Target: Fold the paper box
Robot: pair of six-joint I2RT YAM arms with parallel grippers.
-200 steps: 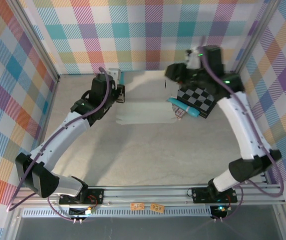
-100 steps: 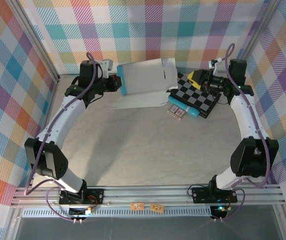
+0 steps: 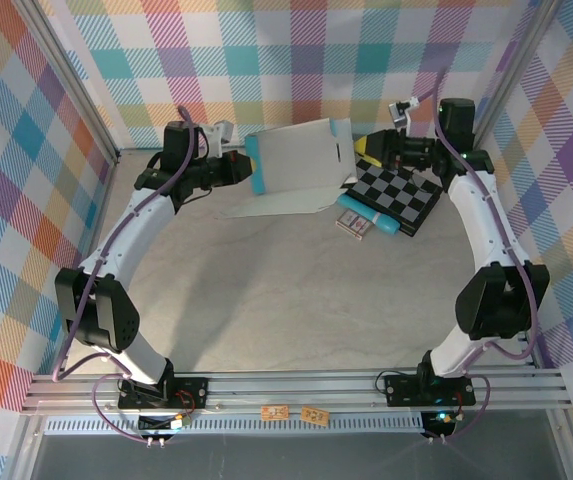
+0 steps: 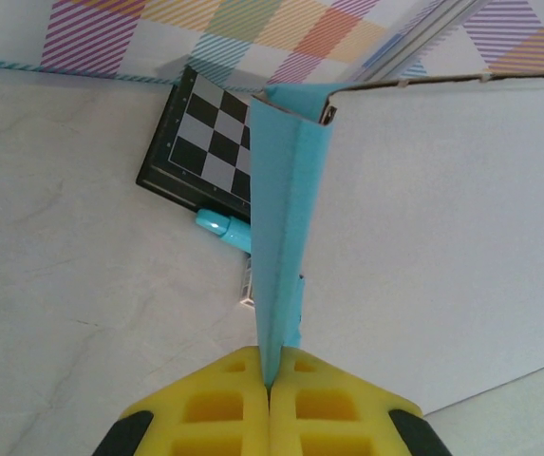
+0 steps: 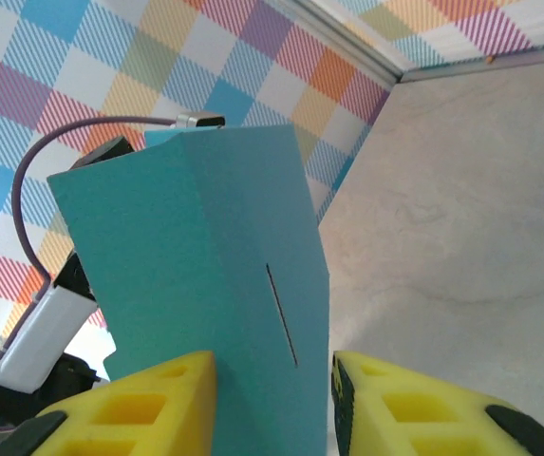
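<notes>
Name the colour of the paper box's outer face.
Teal-blue; the paper box shows it best in the right wrist view.

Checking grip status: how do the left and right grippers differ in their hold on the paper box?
The left gripper is shut, pinching a folded teal edge of the paper box. The right gripper is open, jaws apart with the box's slit panel between them. In the top view, the left gripper is at the box's left edge and the right gripper at its right edge. Both are yellow-tipped.
</notes>
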